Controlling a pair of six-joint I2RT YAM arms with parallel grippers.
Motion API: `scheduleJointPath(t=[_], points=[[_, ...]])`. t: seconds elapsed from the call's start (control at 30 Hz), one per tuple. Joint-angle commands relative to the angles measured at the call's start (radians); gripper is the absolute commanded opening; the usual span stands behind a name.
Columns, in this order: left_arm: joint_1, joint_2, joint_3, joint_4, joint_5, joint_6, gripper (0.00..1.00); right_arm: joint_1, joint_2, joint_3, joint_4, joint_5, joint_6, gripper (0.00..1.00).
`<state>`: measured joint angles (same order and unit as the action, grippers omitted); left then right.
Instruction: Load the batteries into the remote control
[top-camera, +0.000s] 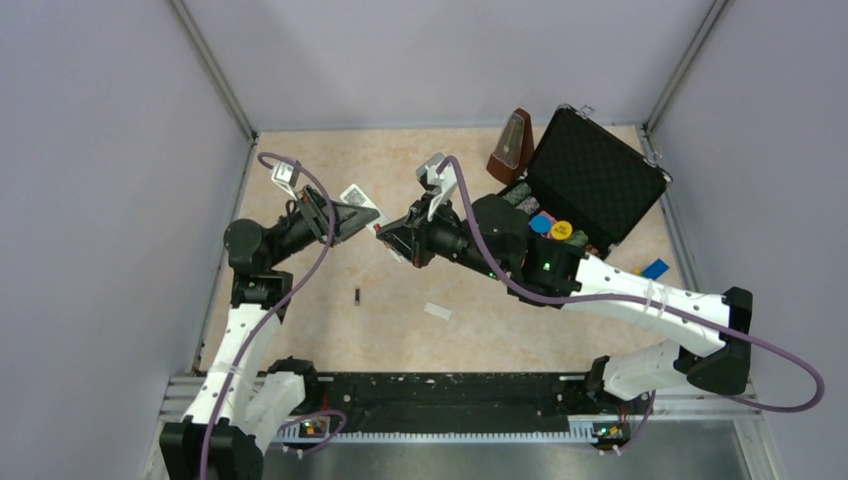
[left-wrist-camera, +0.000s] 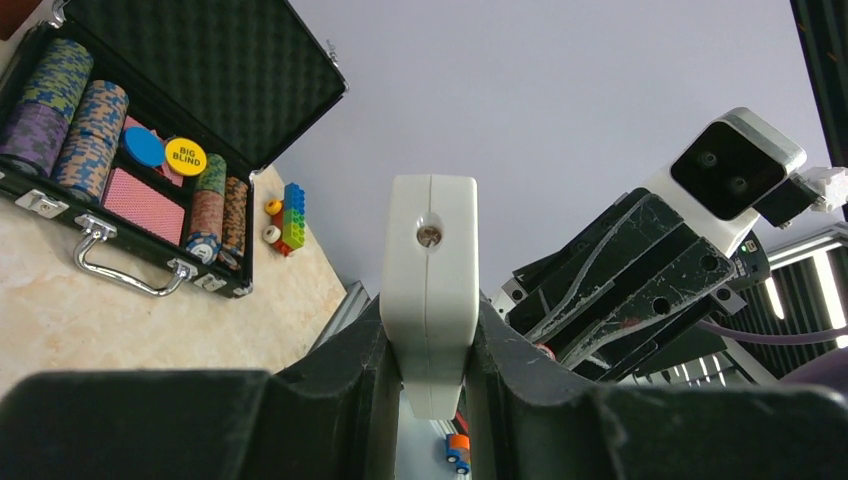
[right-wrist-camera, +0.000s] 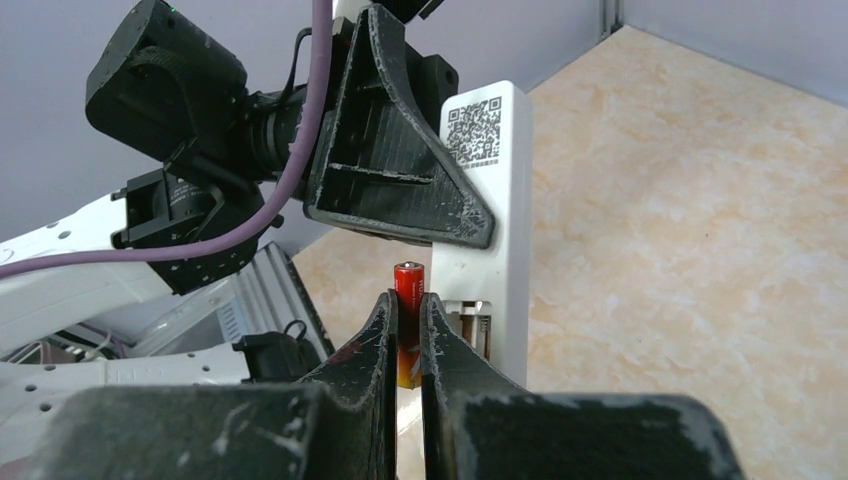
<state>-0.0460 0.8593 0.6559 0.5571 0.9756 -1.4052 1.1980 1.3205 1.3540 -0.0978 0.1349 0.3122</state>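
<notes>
**Both end effectors loaded, remote and red battery side by side in mid-air**

From the top camera I see the two arms meeting above the middle of the tabletop (top-camera: 300, 330). My left end effector (top-camera: 345, 222) is clamped on the remote control (left-wrist-camera: 432, 290). In its wrist view the white bar stands up between the two fingers, narrow end toward the lens. My right end effector (right-wrist-camera: 408, 310) is closed on the red battery (right-wrist-camera: 408, 285), which stands upright in the jaws with its top poking out above the fingertips. In the right wrist view the battery sits just at 9 o'clock of the remote's lower part, next to a small open recess in the white body. I cannot tell whether they touch.

The black battery (top-camera: 357, 295) lies loose on the tabletop, at about 6 o'clock from the left end effector. A small white cover piece (top-camera: 437, 311) lies at 5 o'clock from the right end effector, apart from both arms.

At 2 o'clock on the tabletop an open chip case (top-camera: 600, 175) holds stacked chips. A brown metronome (top-camera: 512, 145) stands just at 9 o'clock of its lid. Coloured toy blocks (left-wrist-camera: 291, 214) sit near the case.
</notes>
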Motion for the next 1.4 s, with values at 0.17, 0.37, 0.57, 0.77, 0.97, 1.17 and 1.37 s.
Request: scheduleJointPath(t=[0.17,0.37,0.57,0.77,0.97,1.17,1.37], points=[[-0.002,-0.034,0.023,0.002,0.005,0.016,0.00,0.012,0.014,0.053,0.018,0.036,-0.071,0.05],[-0.002,-0.024,0.042,-0.023,0.010,-0.004,0.00,0.011,0.021,0.033,0.006,0.028,-0.091,0.05],[-0.002,-0.018,0.053,-0.046,0.006,-0.012,0.00,0.012,0.013,0.004,0.008,0.033,-0.112,0.05],[-0.001,-0.011,0.059,-0.043,0.008,-0.026,0.00,0.012,-0.010,-0.040,0.036,0.010,-0.136,0.07],[-0.002,0.001,0.047,0.015,0.012,-0.065,0.00,0.011,-0.016,-0.053,0.031,0.007,-0.128,0.08],[-0.002,-0.004,0.045,-0.003,0.000,-0.039,0.00,0.011,-0.019,-0.038,-0.011,0.009,-0.115,0.10],[-0.002,-0.015,0.051,-0.041,-0.022,0.004,0.00,0.011,-0.025,-0.041,-0.040,0.020,-0.095,0.10]])
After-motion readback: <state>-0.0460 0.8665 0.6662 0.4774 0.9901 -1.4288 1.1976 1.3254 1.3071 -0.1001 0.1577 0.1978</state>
